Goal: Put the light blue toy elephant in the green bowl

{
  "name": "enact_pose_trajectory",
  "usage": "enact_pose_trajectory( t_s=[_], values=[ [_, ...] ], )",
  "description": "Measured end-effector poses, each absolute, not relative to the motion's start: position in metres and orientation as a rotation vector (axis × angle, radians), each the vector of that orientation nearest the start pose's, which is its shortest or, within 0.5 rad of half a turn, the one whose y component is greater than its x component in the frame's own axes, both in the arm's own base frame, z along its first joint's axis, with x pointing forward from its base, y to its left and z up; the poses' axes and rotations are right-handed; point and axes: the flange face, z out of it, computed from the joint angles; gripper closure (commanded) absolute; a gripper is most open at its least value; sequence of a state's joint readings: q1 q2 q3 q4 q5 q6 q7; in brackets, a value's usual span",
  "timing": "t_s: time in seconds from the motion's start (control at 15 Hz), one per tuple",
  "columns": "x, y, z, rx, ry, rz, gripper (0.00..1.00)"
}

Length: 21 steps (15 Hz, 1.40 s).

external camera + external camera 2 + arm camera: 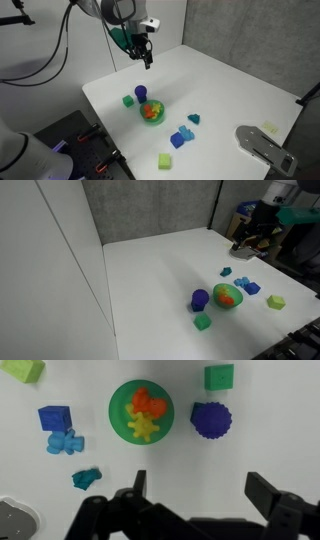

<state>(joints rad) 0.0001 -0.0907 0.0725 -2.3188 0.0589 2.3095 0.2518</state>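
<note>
The light blue toy elephant (65, 442) lies on the white table beside a darker blue cube (55, 417), left of the green bowl (116, 412) in the wrist view. The bowl holds an orange toy and a yellow toy. In both exterior views the elephant (186, 130) (243, 281) lies close to the bowl (160, 110) (218, 292). My gripper (200, 490) (146, 60) is open and empty. It hangs well above the table and touches nothing.
A teal piece (86, 478), a purple spiky ball (210, 420), a green cube (219, 377) and a light green cube (22, 370) lie around the bowl. A grey object (262, 145) sits at the table's edge.
</note>
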Motion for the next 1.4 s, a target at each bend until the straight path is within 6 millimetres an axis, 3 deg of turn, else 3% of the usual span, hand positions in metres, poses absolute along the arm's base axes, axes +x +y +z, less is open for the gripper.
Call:
enact_pose_trajectory(
  t_s=[0.4, 0.93, 1.13, 1.4],
  values=[
    [0.522, -0.033, 0.327, -3.104, 0.48, -0.136, 0.0],
    [0.523, -0.131, 0.245, -3.156, 0.701, -0.067, 0.0],
    [0.523, -0.152, 0.224, -3.164, 0.757, -0.02, 0.0],
    [0.522, -0.152, 0.219, -3.167, 0.755, -0.006, 0.0]
  ],
)
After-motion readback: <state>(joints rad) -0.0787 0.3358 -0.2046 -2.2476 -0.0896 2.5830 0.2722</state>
